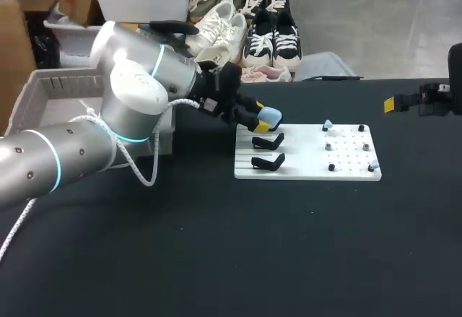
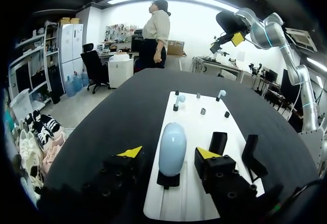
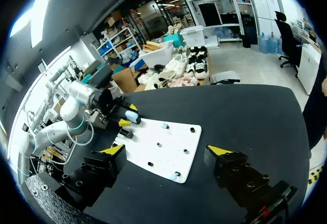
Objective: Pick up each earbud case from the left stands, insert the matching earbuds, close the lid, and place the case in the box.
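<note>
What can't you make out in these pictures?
Head view: silver left arm covers much of the grey slatted plastic crate; contents hidden.
Head view: only one yellow tip of the black right pincer is visible.
All views: tiny pale blue pieces on the flat white pegboard are too small to identify.

The head view looks down from above and behind onto the black table (image 1: 216, 259), taking in the whole white stand board (image 1: 310, 164) from a middling distance. The left wrist view sits very close, low over one end of the board. It faces along the left gripper (image 2: 168, 153), past a pale blue earbud case (image 2: 172, 145), toward the right arm (image 2: 271, 35) across the table. The right wrist view hangs well back and higher, facing over the right gripper (image 3: 167, 150) toward the left arm (image 3: 71, 112). All three views share the board and the case.
</note>
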Action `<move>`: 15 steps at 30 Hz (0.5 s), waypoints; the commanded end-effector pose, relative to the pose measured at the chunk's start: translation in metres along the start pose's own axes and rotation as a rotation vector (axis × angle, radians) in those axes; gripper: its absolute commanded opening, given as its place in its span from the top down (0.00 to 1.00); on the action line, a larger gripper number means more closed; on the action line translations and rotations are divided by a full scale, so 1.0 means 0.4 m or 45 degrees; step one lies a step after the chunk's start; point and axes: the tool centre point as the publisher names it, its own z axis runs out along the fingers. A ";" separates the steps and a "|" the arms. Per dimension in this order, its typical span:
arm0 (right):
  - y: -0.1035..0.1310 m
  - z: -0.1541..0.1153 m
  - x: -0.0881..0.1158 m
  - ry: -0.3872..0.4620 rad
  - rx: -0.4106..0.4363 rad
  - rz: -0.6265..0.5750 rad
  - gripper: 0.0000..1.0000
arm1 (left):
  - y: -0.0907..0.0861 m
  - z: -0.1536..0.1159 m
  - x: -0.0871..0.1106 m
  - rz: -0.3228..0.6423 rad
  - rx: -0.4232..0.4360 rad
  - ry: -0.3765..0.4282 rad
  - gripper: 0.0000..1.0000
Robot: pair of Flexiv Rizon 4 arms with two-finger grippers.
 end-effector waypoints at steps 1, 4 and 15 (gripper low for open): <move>-0.002 0.000 0.000 0.001 -0.003 -0.001 0.00 | 0.011 0.005 -0.003 0.001 0.007 0.004 0.38; -0.002 0.000 0.000 0.001 -0.003 -0.001 0.00 | 0.011 0.006 -0.003 0.004 0.008 0.006 0.42; -0.002 0.000 0.000 0.001 -0.003 -0.001 0.00 | 0.014 0.007 0.003 0.001 0.004 0.015 0.52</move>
